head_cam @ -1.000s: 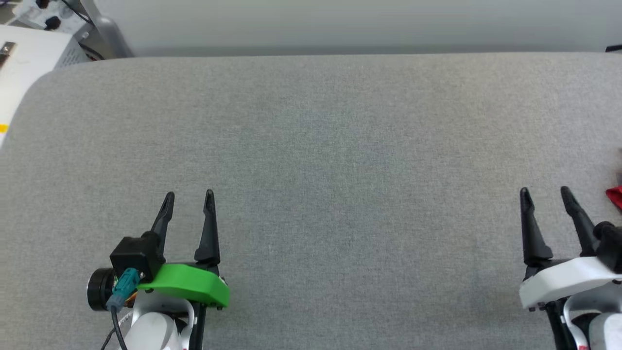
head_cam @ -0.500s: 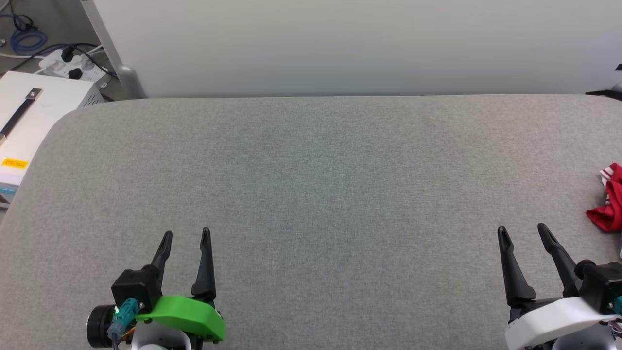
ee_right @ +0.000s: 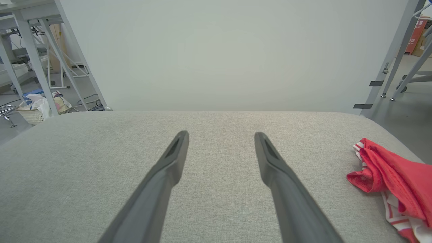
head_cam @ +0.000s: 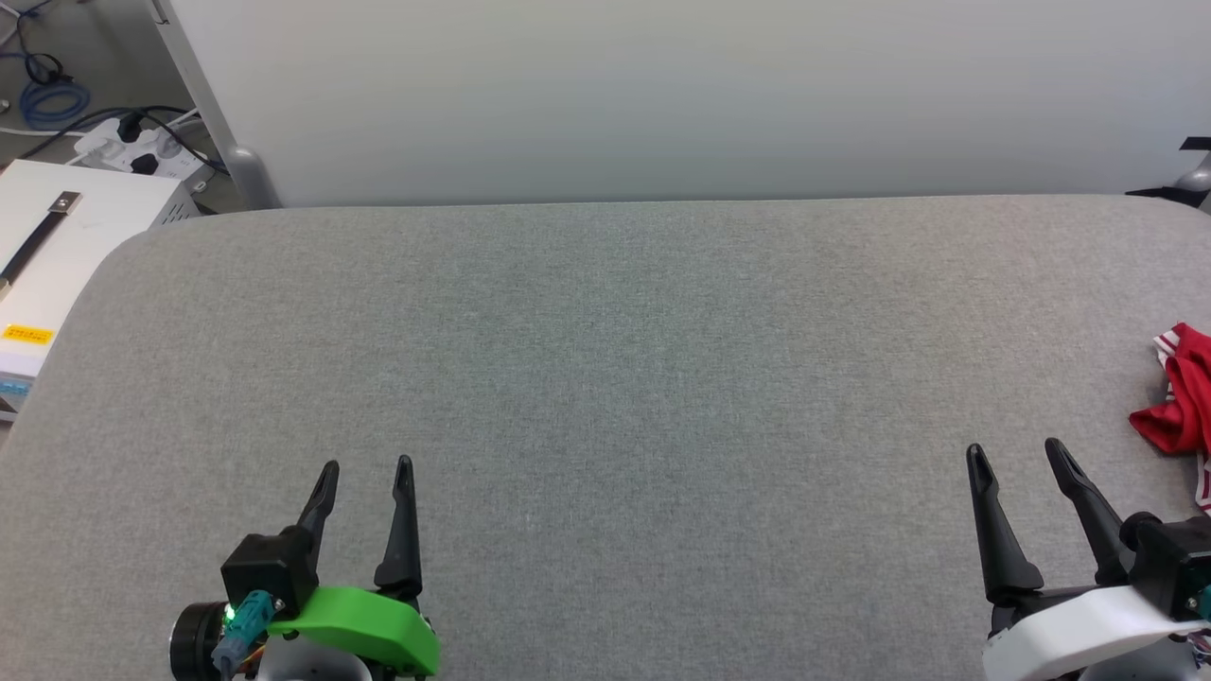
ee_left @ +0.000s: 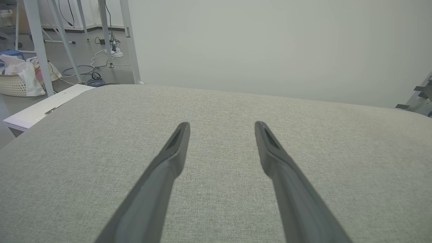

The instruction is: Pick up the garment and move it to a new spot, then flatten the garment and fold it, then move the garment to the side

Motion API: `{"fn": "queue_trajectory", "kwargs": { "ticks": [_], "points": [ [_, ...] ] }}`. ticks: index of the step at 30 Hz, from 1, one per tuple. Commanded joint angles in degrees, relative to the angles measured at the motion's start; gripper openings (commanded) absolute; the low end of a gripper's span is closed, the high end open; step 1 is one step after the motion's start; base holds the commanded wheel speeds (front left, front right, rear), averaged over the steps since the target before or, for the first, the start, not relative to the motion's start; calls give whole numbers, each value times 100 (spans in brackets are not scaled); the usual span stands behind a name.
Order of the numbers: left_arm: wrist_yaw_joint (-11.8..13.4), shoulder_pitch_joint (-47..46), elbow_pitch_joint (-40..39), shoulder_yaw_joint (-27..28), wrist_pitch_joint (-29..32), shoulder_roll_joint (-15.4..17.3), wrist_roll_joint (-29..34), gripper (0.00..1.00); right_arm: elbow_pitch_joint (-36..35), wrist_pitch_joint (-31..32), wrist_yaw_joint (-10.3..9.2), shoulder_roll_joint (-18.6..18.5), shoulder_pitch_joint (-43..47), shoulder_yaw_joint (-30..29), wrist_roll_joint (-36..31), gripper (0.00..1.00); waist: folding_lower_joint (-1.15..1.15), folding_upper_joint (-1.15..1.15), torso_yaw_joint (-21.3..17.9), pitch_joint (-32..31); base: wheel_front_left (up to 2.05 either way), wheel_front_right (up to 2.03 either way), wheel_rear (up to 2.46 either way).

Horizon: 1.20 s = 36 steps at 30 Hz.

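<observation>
The garment (head_cam: 1181, 402), red with red-white striped trim, lies crumpled at the table's right edge

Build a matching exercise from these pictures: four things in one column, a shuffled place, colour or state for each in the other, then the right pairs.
Things:
1. garment
2. left gripper
3. right gripper
4. table

Descriptions:
A. white mount, jaws open
B. grey fabric top
C. green mount, jaws open
D. red, crumpled, at the far right

Pairs: 1-D, 2-C, 3-A, 4-B
</observation>
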Motion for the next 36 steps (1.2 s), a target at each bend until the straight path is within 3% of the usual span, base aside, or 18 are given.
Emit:
{"fn": "queue_trajectory", "kwargs": {
  "ticks": [1,15,16,36],
  "points": [
    [46,33,-42,-9,7,49,-17,100,-44,19,-4,27,77,2,-11,100,0,0,-1,10,0,0,0],
    [63,-77,-154,-31,-4,117,25,100,-13,-3,-4,48,20,36,18,100,0,0,58,99,0,0,0],
    [41,-14,-136,-42,0,83,16,0,1,-1,0,42,4,30,0,0,0,0,54,95,0,0,0],
    [-83,-9,-193,164,193,-94,343,0,215,-26,-1,44,-127,45,-129,0,0,0,48,67,0,0,0]
  ]
}}
